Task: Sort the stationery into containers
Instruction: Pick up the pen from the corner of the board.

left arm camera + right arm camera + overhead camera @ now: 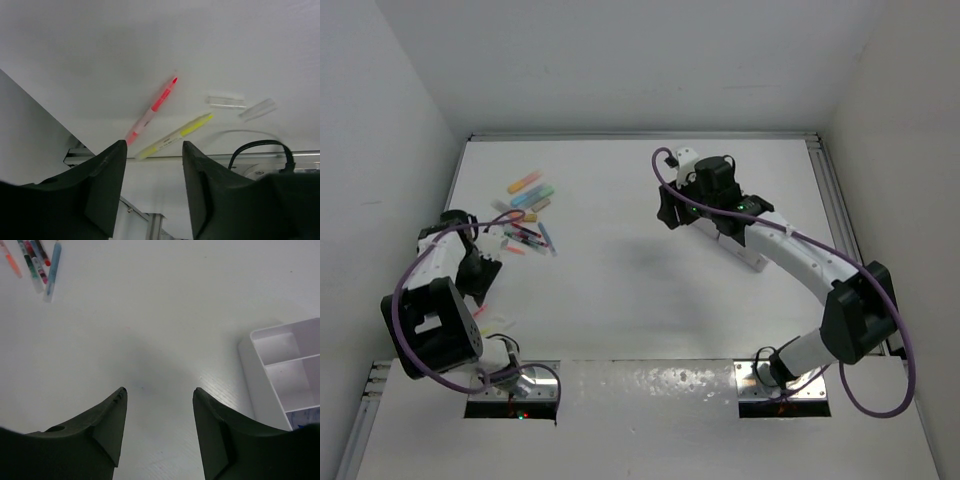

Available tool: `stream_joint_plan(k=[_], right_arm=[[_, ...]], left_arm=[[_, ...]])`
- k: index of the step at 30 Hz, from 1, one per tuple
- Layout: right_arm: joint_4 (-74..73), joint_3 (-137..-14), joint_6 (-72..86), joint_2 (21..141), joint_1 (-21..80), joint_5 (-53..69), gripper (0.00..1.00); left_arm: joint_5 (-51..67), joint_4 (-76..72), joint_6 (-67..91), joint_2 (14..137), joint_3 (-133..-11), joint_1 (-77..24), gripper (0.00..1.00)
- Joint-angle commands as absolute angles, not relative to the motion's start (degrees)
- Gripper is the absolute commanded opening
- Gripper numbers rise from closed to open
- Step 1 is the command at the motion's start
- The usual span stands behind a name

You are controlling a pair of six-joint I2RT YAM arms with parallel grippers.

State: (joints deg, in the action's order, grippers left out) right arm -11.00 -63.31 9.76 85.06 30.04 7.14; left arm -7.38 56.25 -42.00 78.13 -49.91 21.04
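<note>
Left gripper (pixel 152 150) first: fingers partly open with nothing between them, only white surface in the gap. Past the tips at 12 o'clock lies a pink marker (pixel 152 109), tilted. A yellow marker (pixel 175 134) sits just beside it at 1 o'clock, and their near ends almost meet. Out at 2 o'clock two clear plastic pieces (pixel 226 102) rest close together. Over to the right gripper (pixel 159 392): jaws apart and empty too, hanging over the bare table (pixel 620 300). At its 3 o'clock sits the organiser (pixel 257 385), white, with the two compartments in plain sight empty. Something bluish shows in the nearest one, though what it is I cannot tell. Up at 11 o'clock in that wrist view is the edge of the loose stationery (pixel 530 215), a blue marker (pixel 52 270) the closest piece. From above, that scatter lies at 10 o'clock on the table, well apart from the organiser at 2 o'clock. The tabletop is matte white, boxed in by plain white walls (pixel 620 60) on three sides. A metal rail (pixel 830 190) runs down the right edge. The left arm (pixel 440 260) is folded tight over its base, its wrist turned back toward 5 o'clock. The right arm (pixel 800 255) reaches long, elbow out at 4 o'clock and forearm lying across the organiser, with the gripper aimed toward 8 o'clock.
</note>
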Motion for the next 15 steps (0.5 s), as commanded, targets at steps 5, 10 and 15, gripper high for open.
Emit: stream_joint_plan(k=[5, 10, 15], right_arm=[[-12.57, -68.46, 7.82, 87.1, 33.4, 7.12, 0.55], [-12.92, -69.26, 6.77, 87.71, 34.89, 6.16, 0.55], [-13.27, -68.64, 6.07, 87.19, 35.42, 5.01, 0.56]], left_arm=[[-5.62, 53.71, -46.66, 80.33, -45.63, 28.12, 0.42], [-6.24, 52.29, -48.78, 80.68, -44.12, 31.02, 0.42], [-7.12, 48.96, -49.83, 82.87, -43.94, 33.66, 0.42]])
